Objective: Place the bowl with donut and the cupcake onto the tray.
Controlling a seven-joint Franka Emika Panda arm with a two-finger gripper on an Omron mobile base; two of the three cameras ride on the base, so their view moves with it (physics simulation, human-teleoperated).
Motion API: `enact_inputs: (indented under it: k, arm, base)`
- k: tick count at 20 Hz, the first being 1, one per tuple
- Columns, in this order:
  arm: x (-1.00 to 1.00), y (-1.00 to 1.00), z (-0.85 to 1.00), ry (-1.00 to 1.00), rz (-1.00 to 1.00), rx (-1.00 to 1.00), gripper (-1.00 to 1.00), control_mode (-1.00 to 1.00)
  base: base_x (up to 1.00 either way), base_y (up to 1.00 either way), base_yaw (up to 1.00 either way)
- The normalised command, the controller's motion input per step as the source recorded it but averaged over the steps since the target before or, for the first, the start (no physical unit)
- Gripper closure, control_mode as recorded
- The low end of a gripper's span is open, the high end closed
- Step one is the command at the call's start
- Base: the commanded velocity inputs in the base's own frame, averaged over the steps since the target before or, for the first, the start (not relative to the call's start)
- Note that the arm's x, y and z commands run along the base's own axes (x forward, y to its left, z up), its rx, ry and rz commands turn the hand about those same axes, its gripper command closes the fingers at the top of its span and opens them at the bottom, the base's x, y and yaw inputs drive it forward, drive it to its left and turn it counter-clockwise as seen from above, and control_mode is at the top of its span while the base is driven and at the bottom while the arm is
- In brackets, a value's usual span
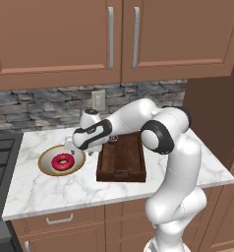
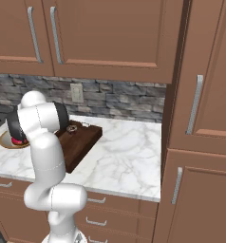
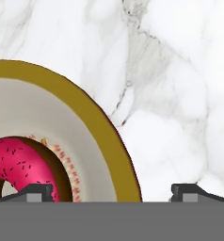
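1. Two dark fingertips [image 3: 36, 192] are rising at the bottom of the hand view, spread wide, with the bowl's tan rim lying between them; the gripper [image 3: 113, 192] is pinching nothing.
2. Just beyond, the bowl [image 1: 46, 166] is sitting on the marble counter [image 1: 45, 192] left of the tray [image 1: 123, 160], near it but apart.
3. Inside the bowl, the donut [image 1: 63, 161] is resting loose, so tilting will probably be sliding it about.
4. Judging by its look, the bowl is stiff, smooth and likely slippery; the thin rim nearest the tray seems the best place to pinch.
5. On the tray's far end, the cupcake [image 1: 113, 140] appears to be sitting already, half hidden by the arm.
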Motion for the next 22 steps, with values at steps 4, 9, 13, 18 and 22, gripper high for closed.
enact_inputs:
  k: [4, 9, 13, 18, 22]
  arm:
    - [0.00, 0.00, 0.00, -0.03, 0.00, 0.00, -1.00, -1.00]
    - [0.05, 0.01, 0.00, -0.06, 0.04, 0.02, -1.00, -1.00]
    - [0.17, 0.02, -0.04, -0.01, 0.13, 0.03, -1.00, -1.00]
    - [0.08, 0.00, -0.07, 0.00, 0.16, 0.03, -1.00, -1.00]
    - [0.13, 0.00, -0.19, 0.00, 0.13, 0.00, -1.00, -1.00]
  base:
    - [0.00, 0.00, 0.00]
    - [0.00, 0.00, 0.00]
    - [0.00, 0.00, 0.00]
    - [0.00, 0.00, 0.00]
    - [0.00, 0.00, 0.00]
